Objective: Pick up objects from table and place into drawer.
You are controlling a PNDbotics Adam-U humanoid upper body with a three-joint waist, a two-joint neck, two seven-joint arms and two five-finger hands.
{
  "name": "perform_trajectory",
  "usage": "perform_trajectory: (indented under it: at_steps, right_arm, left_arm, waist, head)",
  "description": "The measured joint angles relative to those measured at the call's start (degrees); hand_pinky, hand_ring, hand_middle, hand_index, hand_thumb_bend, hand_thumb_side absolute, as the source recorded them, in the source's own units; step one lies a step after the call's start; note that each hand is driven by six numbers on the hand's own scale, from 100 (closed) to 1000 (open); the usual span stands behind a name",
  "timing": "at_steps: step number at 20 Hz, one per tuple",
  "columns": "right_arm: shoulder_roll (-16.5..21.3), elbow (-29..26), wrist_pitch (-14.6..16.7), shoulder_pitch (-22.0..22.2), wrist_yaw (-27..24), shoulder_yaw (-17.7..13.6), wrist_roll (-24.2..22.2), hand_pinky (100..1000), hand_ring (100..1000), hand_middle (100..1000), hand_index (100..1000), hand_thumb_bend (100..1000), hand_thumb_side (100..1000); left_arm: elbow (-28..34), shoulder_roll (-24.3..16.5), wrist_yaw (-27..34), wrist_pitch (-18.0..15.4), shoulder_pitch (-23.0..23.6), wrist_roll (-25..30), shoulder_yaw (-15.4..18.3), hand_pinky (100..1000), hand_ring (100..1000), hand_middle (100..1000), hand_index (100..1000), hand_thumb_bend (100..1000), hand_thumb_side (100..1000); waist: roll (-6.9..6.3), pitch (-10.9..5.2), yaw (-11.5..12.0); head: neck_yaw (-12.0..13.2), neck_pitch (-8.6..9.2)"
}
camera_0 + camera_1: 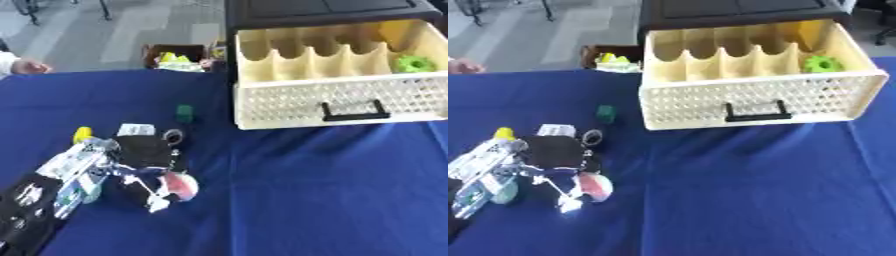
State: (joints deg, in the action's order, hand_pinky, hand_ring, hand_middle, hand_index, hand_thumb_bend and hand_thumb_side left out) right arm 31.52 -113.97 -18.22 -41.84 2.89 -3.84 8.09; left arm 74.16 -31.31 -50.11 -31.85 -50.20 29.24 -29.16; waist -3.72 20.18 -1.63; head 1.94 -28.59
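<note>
My left hand (pixel 144 152) comes in from the lower left over the blue table (pixel 306 190). Its fingers curl down round a pink and white round object (pixel 182 185). Close behind the hand lie a black ring (pixel 173 135), a white card (pixel 136 130) and a small yellow thing (pixel 81 134). A small green block (pixel 185 113) stands farther back. The cream drawer (pixel 763 102) is pulled open at the back right, with a black handle (pixel 754 111). It is divided into several compartments, and a green gear-shaped thing (pixel 822 64) lies in the right one. My right hand shows in neither view.
The drawer slides out of a black cabinet (pixel 324 10). A brown box (pixel 175 56) with yellow-green items stands past the table's far edge. A person's hand (pixel 26 66) rests at the far left edge. Bare blue cloth spreads in front of the drawer.
</note>
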Motion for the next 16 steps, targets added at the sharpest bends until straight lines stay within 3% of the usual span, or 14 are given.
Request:
perform_trajectory:
  at_steps: [6, 9, 16]
  right_arm:
    - [0.0, 0.0, 0.0, 0.0, 0.0, 0.0, 0.0, 665, 455, 389, 722, 100, 1000]
    - [-0.1, 0.0, 0.0, 0.0, 0.0, -0.1, 0.1, 666, 454, 388, 722, 100, 1000]
    - [-0.4, 0.0, -0.1, 0.0, 0.0, -0.2, 0.1, 665, 454, 388, 720, 100, 1000]
  left_arm:
    - [0.1, 0.0, 0.4, 0.4, 0.2, 0.2, 0.0, 100, 430, 511, 674, 162, 325]
    - [0.1, 0.0, 0.4, 0.5, 0.2, 0.0, 0.0, 100, 419, 488, 615, 140, 282]
    - [0.1, 0.0, 0.9, 1.1, 0.5, -1.6, 0.1, 100, 397, 463, 586, 100, 246]
  waist:
    - [0.00, 0.00, 0.0]
    - [0.00, 0.00, -0.1]
    - [0.00, -0.01, 0.0]
  head:
    - [0.0, 0.01]
    - [0.0, 0.05]
    - [0.0, 0.07]
